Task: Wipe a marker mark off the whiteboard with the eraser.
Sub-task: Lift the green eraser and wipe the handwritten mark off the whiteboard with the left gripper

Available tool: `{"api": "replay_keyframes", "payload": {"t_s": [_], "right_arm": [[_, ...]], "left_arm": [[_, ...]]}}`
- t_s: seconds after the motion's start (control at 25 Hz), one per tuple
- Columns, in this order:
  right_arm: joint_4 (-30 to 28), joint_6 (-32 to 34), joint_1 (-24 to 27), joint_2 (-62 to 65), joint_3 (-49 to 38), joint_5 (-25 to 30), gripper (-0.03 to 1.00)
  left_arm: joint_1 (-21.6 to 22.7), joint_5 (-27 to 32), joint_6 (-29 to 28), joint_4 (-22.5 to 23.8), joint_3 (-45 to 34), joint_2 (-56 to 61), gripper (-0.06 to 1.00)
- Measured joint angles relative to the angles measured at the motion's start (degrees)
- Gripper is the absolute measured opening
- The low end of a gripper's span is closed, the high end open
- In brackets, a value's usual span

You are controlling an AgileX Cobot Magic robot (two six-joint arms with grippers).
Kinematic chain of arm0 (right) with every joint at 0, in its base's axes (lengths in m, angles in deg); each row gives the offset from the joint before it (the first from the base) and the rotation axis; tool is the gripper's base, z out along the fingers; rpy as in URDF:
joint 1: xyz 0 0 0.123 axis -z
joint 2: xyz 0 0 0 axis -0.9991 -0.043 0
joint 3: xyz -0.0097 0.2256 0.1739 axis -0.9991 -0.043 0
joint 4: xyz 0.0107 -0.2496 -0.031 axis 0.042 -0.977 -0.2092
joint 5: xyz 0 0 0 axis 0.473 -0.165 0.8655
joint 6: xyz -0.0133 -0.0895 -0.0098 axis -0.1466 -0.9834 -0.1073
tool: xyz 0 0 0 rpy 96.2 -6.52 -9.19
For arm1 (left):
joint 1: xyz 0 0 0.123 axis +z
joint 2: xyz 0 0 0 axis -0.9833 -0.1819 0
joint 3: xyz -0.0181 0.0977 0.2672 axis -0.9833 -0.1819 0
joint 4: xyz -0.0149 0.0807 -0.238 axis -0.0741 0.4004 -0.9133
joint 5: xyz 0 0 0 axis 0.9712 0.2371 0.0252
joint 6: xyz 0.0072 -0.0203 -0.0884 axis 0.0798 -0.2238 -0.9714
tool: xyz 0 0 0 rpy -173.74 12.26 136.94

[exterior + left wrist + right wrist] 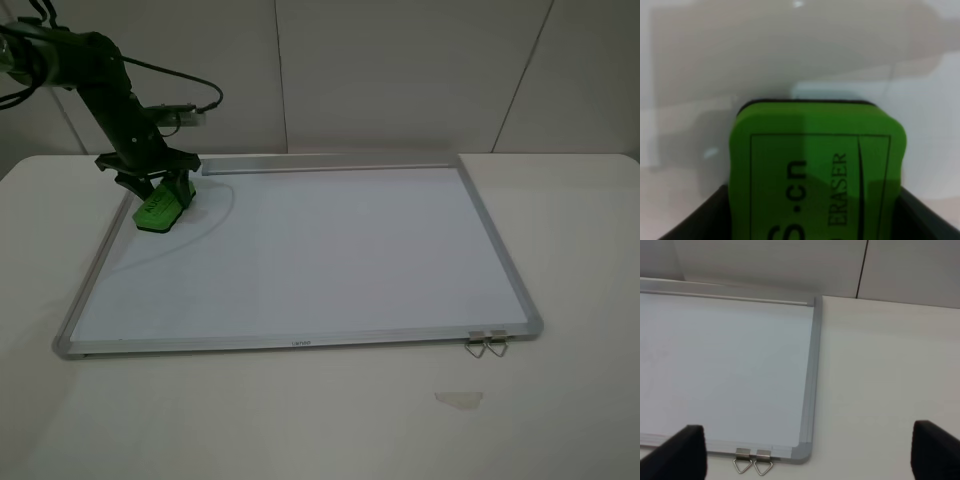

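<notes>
Left pincer [158, 188] clenched on the bright green block eraser [161, 210], which sits at the far-left corner of the silver-framed white whiteboard [330, 250]. My right pincer [812, 452] is spread wide, grasping nothing, above the board's near-right corner.

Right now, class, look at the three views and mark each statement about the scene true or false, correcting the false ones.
1. The left gripper holds the green eraser. True.
2. The eraser is at the near right corner of the whiteboard. False: it is at the far left corner.
3. The right gripper is shut on a marker. False: its jaws stand open and hold nothing.
4. Two binder clips hang on the whiteboard's near edge by its right corner. True.
</notes>
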Motion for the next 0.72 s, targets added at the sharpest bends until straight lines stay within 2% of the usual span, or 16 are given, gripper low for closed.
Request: {"api": "replay_keyframes", "payload": {"t_s": [0.44, 0.72], "right_arm": [[0.00, 0.00, 0.00, 0.00, 0.00, 0.00, 0.82], [0.00, 0.00, 0.00, 0.00, 0.00, 0.00, 0.82]], "left_arm": [[-10.81, -0.92, -1.14, 0.46, 0.48, -0.78, 0.59], [-11.97, -1.25, -4.86, 0.89, 1.03, -1.45, 0.59]]}}
